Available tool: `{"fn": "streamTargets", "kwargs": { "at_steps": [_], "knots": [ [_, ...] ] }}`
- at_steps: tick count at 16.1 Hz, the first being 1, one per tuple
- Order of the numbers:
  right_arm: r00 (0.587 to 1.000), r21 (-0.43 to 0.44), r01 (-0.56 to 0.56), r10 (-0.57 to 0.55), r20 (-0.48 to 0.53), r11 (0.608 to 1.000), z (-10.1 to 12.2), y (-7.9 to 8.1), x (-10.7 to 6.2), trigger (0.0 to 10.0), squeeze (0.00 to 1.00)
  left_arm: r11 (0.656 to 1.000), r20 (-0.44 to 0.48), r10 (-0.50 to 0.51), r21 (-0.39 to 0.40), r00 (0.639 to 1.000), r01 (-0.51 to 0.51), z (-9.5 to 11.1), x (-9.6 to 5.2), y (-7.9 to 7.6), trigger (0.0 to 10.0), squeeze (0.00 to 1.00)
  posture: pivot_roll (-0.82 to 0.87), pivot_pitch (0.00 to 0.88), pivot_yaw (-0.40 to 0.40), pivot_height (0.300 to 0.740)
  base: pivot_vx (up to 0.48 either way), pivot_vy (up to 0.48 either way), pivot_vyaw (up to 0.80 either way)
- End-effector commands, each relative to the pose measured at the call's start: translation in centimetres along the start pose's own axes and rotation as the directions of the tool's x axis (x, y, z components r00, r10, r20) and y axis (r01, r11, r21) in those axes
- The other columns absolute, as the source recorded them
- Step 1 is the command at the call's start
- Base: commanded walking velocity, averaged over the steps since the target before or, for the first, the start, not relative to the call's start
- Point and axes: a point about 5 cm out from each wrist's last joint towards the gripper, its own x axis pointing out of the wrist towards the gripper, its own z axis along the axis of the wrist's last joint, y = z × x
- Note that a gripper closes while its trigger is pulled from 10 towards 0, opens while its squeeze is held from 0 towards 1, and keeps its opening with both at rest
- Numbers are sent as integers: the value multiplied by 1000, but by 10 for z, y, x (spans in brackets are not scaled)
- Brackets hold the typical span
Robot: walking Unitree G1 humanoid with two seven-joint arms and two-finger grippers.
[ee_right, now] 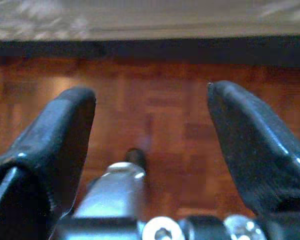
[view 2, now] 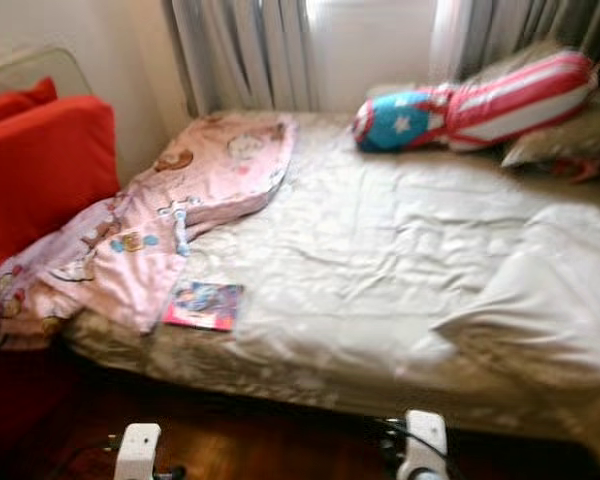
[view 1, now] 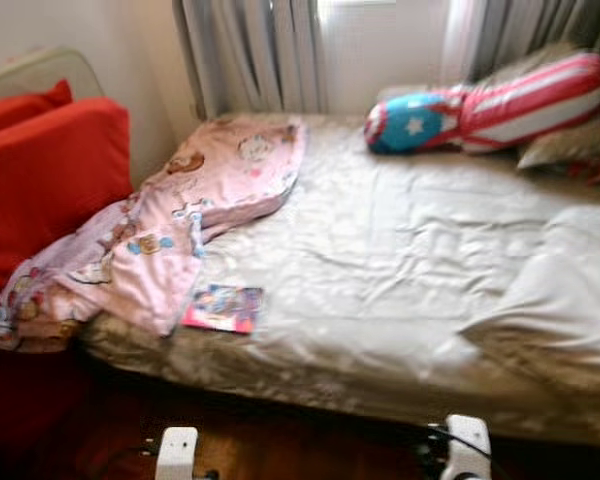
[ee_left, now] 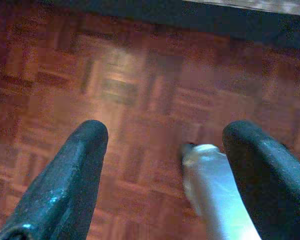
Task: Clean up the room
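You had the bed (view 1: 400, 270) across the middle of the head view, with the book (view 1: 223, 307) lying flat near its front edge, lower left of centre, just beside the hem of the pink blanket (view 1: 195, 215) that spilled off the left side toward the red cushion (view 1: 50, 190). A striped pillow (view 1: 500, 105) sat at the upper right, under the curtains (view 1: 260, 55). Both arms hung low at the bottom edge of the frame. The left gripper (ee_left: 162, 165) pointed at the wooden floor (ee_left: 140, 75) with its fingers spread wide and nothing between them; the right gripper (ee_right: 150, 135) was likewise spread and empty, facing the dark gap under the bed. The book lay above and slightly right of your left arm in the frame, and well left of your right one, so the left arm looked the nearer reach. Its long side seemed to run roughly along the bed's front edge, though the blur left that uncertain.
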Motion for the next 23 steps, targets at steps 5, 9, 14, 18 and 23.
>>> {"fn": "streamTargets", "kwargs": {
  "at_steps": [5, 9, 14, 18, 23],
  "knots": [
    [1000, 3, -31, 31, 2, 1000, 1, 12, 1, 10000, 0, 999, -11, 11, 33, 1000, -10, -2, -1, 8, 10000, 0, -71, 0, 44, 722, 0, -349, 0],
    [1000, 4, -27, 27, 5, 1000, 3, 12, 2, 10000, 0, 1000, -8, 11, 23, 1000, -11, -1, 0, 8, 10000, 0, -64, 0, 37, 722, 0, -349, 0],
    [999, -2, -31, 31, 5, 1000, 4, 12, 2, 10000, 0, 1000, -10, 22, 11, 1000, -22, 0, 0, 8, 10000, 0, -58, 0, 36, 722, 0, -131, 0],
    [999, -3, -32, 32, 5, 999, 4, 13, 2, 10000, 0, 1000, -4, 26, -4, 1000, -26, 1, 0, 9, 10000, 0, -58, 0, 39, 722, 0, 0, 0],
    [1000, -2, -31, 31, 2, 1000, 4, 13, 2, 10000, 0, 1000, -7, 25, -11, 1000, -25, 0, 0, 9, 10000, 0, -56, 0, 39, 722, 0, 0, 0]
  ]
}}
